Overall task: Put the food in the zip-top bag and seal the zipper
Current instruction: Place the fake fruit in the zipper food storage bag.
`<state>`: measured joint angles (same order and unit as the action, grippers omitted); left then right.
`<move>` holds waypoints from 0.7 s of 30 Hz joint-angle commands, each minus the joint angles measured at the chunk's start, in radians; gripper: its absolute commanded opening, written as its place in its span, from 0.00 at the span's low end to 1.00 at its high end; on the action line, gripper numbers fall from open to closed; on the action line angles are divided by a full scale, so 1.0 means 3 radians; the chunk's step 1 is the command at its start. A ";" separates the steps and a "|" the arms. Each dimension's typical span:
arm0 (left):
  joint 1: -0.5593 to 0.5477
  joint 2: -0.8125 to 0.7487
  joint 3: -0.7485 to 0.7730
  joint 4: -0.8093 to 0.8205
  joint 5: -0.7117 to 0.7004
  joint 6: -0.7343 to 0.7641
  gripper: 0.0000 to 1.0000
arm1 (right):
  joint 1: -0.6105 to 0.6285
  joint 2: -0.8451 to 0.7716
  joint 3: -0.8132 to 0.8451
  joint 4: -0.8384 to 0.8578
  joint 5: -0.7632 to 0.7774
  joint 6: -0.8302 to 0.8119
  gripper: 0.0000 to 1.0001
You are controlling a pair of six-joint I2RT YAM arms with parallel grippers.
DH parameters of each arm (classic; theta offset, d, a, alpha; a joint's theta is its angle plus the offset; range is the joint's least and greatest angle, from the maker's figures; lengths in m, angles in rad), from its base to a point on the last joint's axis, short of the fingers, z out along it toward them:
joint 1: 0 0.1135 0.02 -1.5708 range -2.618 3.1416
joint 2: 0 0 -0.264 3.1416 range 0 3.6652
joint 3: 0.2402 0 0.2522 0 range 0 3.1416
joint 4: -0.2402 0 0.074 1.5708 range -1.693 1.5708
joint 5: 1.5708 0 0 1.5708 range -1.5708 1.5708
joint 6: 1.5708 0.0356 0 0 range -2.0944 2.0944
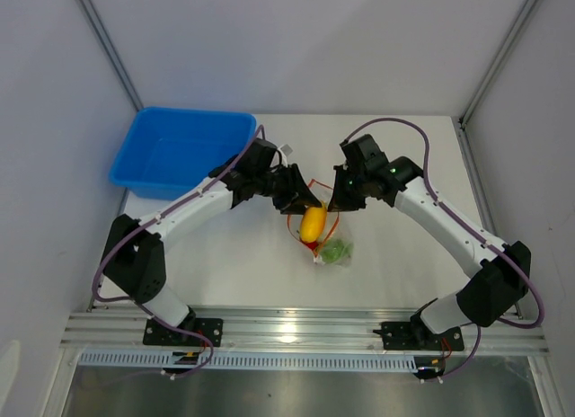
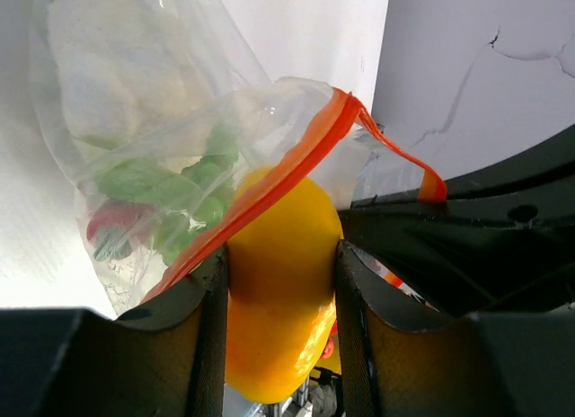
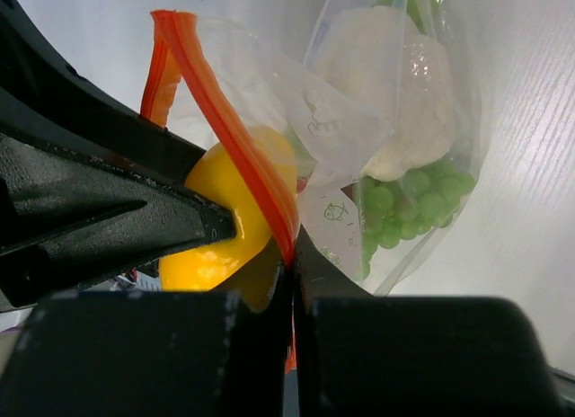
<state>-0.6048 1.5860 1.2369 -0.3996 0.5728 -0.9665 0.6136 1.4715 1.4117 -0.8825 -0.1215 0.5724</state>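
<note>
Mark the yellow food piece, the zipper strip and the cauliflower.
yellow food piece (image 2: pixel 278 291), left wrist view, its smooth middle
zipper strip (image 3: pixel 238 138), right wrist view, halfway along it
cauliflower (image 3: pixel 386 84), right wrist view, its white head

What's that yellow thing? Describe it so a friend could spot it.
From the blue bin at the far left, follow the left arm to its tip. Its fingers clamp a smooth yellow-orange toy food at the clear bag's mouth, unlike the white cauliflower and green grapes inside.
</note>
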 commanded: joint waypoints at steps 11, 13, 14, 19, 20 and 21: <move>-0.0060 0.0215 0.0361 -0.0181 0.0085 0.0051 0.35 | -0.0015 -0.0094 -0.0032 0.0094 -0.0081 -0.0001 0.00; -0.0065 0.0200 0.0417 -0.0263 0.0049 0.0127 0.39 | -0.0051 -0.0094 -0.0032 0.0104 -0.0096 -0.0011 0.00; -0.0070 0.0195 0.0443 -0.0309 0.0039 0.0174 0.40 | -0.0066 -0.0088 -0.0032 0.0109 -0.0126 -0.0011 0.00; -0.0075 0.0175 0.0653 -0.0595 -0.0084 0.0557 0.83 | -0.0204 -0.0083 -0.0042 0.0140 -0.0249 0.0009 0.00; -0.0070 0.0159 0.0673 -0.0651 -0.0150 0.0583 0.85 | -0.0220 -0.0083 -0.0037 0.0160 -0.0280 0.0015 0.00; -0.0075 0.0144 0.0668 -0.0647 -0.0166 0.0608 0.91 | -0.0230 -0.0088 -0.0037 0.0160 -0.0290 0.0015 0.00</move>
<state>-0.6170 1.6554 1.3911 -0.5518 0.5507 -0.8608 0.5591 1.4712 1.4044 -0.8719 -0.1726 0.5728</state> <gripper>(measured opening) 0.863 0.002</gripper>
